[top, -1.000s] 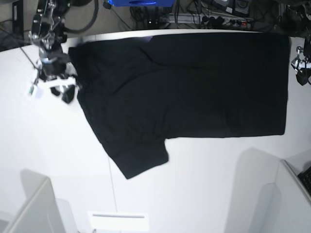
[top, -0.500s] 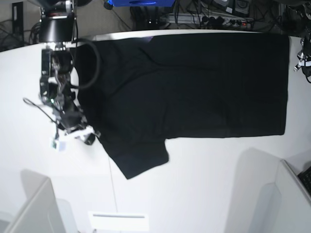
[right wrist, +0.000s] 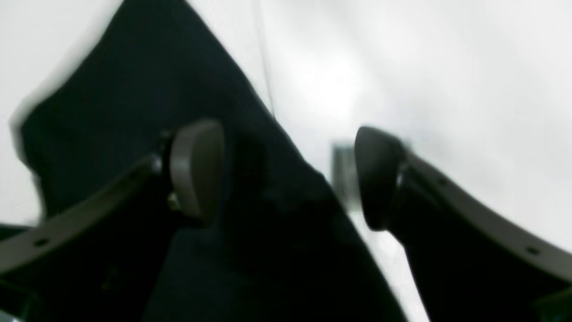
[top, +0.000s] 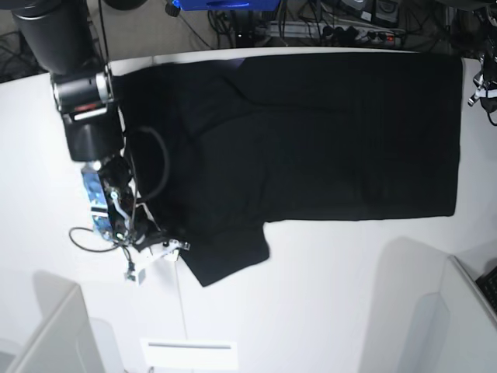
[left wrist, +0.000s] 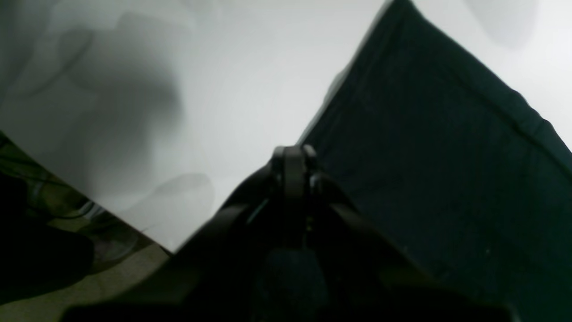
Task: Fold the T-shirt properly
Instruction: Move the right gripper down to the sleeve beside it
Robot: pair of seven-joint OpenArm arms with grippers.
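right arm (top: 85,116): at 9 o'clock in the base view, reaching down along the shirt's left edge; its upper end is cut off by the top of the frame.
right gripper (top: 159,247): at about 8 o'clock, at the edge of the lower sleeve. Fingers (right wrist: 196,170) released, spread wide; one pad over black cloth, the other over bare table. Nothing between them. Wrist view blurred, so whether a pad touches the cloth I cannot tell.
T-shirt (top: 311,148): black, plain side up, lying flat across the upper half of the table (top: 311,311), from 10 o'clock to 3 o'clock. Lower sleeve sticks out toward 7 o'clock. Folds hard to read, cloth too dark. Print not visible.
left gripper (left wrist: 292,163): fingers clenched tip to tip, nothing between them, over the table just beside the shirt's edge. In the base view only a sliver of the arm shows at the 2 o'clock edge, rest cut off.
floor: cables at 12 o'clock, dim.
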